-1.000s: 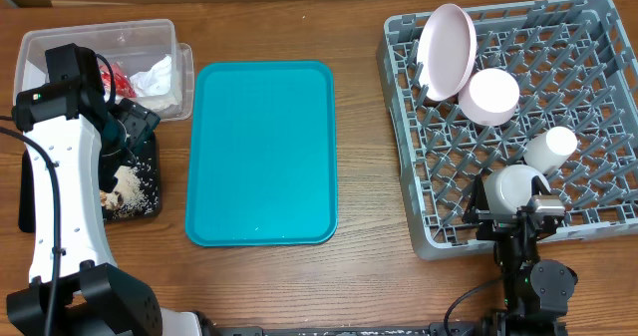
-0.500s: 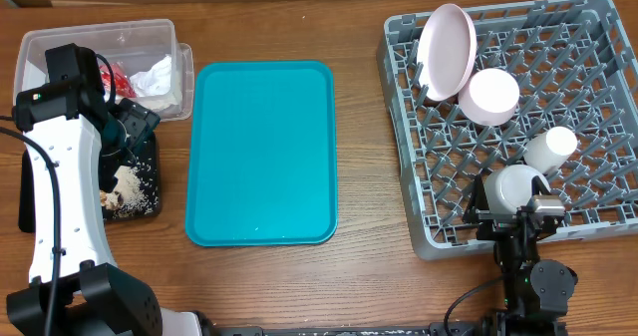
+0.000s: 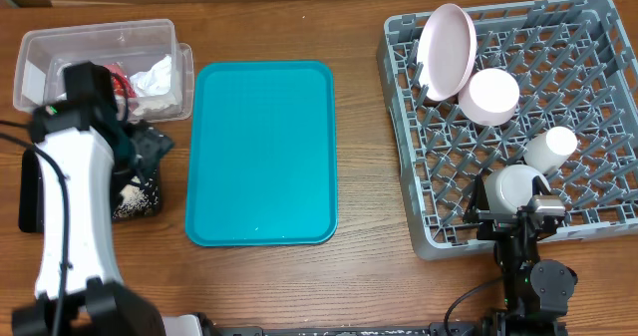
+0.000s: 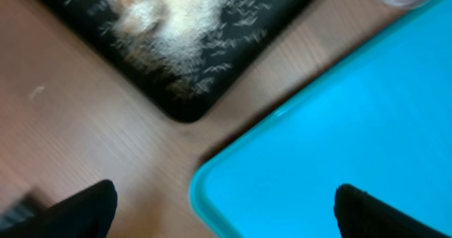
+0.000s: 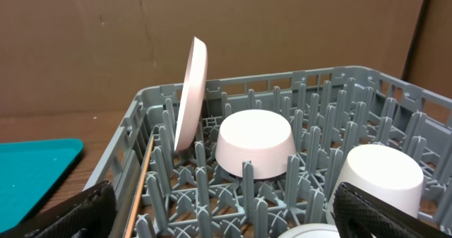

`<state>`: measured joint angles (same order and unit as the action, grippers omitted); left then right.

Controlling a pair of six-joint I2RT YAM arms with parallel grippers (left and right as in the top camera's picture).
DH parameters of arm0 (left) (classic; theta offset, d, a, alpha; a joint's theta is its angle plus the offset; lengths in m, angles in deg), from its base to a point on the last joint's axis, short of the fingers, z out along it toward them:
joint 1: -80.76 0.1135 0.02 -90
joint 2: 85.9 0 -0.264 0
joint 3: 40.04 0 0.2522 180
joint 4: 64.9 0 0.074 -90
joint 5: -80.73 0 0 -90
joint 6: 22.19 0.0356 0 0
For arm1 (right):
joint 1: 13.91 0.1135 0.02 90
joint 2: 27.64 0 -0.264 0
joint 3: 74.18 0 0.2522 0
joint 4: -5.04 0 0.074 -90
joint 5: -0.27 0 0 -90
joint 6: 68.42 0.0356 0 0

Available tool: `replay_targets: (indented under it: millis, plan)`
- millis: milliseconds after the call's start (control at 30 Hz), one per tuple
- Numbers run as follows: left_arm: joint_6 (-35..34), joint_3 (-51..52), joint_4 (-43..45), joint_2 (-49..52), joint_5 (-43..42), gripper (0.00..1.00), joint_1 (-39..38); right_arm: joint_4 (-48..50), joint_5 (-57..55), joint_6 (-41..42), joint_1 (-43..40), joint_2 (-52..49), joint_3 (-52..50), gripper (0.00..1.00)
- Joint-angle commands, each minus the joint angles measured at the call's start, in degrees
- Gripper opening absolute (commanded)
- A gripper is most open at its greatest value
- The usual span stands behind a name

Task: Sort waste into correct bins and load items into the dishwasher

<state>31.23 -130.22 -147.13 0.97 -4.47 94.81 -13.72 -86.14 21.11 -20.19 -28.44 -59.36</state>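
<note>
Looked down on a brown wooden table [image 3: 369,37], grain running side to side, marked by a small pale fleck or two. Lay under soft, even light, with only faint shadows on the wood. Backed onto a plain brown cardboard wall [image 5: 106,47] standing along the far edge, dull and matte, faintly creased, and broken by a straight upright seam near the right side, with a darker panel beyond it. Showed the same wood, blurred, up close from the left wrist.

A teal serving tray [image 3: 261,152] lies flat on the wooden table [image 3: 359,127], brown cardboard [image 5: 106,40] behind.
</note>
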Motion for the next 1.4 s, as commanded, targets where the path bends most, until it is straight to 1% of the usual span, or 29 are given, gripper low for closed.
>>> replay_targets:
  millis: [0, 100, 200, 267, 433, 600, 700, 800, 867, 1000, 1033, 1100, 1200, 1300, 1367]
  plan:
    - [11.5, 10.0, 9.2, -9.4, -5.6, 1.0, -4.4, 0.4, -0.5, -0.4, -0.2, 0.6, -0.6, 1.0]
    - [17.2, 21.3, 20.9, -18.2, -9.7, 1.0, -8.6, 0.4, -0.5, -0.4, -0.2, 0.6, -0.6, 1.0]
    - [19.3, 31.3, 30.8, -26.7, -12.2, 1.0, -12.0, 0.4, -0.5, -0.4, -0.2, 0.6, -0.6, 1.0]
    - [20.5, 38.3, 37.0, -33.0, -12.5, 1.0, -13.4, 0.4, -0.5, -0.4, -0.2, 0.6, -0.6, 1.0]
    - [23.5, 52.9, 47.7, -48.5, -12.5, 1.0, -13.6, 0.4, -0.5, -0.4, -0.2, 0.6, -0.6, 1.0]
    - [27.7, 63.9, 52.9, -63.3, -12.5, 1.0, -13.6, 0.4, -0.5, -0.4, -0.2, 0.6, -0.6, 1.0]
    - [27.8, 67.1, 55.6, -66.9, -12.5, 1.0, -13.6, 0.4, -0.5, -0.4, -0.2, 0.6, -0.6, 1.0]
    - [27.8, 69.6, 59.9, -67.8, -12.5, 1.0, -13.6, 0.4, -0.5, -0.4, -0.2, 0.6, -0.6, 1.0]
    - [27.8, 72.3, 64.5, -69.1, -12.1, 1.0, -13.6, 0.4, -0.5, -0.4, -0.2, 0.6, -0.6, 1.0]
    - [27.8, 75.7, 69.4, -71.5, -11.7, 1.0, -13.6, 0.4, -0.5, -0.4, -0.2, 0.6, -0.6, 1.0]
    - [27.8, 76.2, 69.8, -72.5, -11.3, 1.0, -13.6, 0.4, -0.5, -0.4, -0.2, 0.6, -0.6, 1.0]
    - [27.8, 76.1, 69.2, -75.7, -8.0, 1.0, -13.6, 0.4, -0.5, -0.4, -0.2, 0.6, -0.6, 1.0]
    - [27.8, 76.1, 64.6, -78.8, -4.3, 1.0, -13.6, 0.4, -0.5, -0.4, -0.2, 0.6, -0.6, 1.0]
    - [29.0, 76.1, 64.0, -80.4, -4.4, 1.0, -13.6, 0.4, -0.5, -0.4, -0.2, 0.6, -0.6, 1.0]
    - [31.4, 76.1, 64.0, -81.4, -4.3, 1.0, -13.7, 0.4, -0.5, -0.4, -0.2, 0.6, -0.6, 1.0]
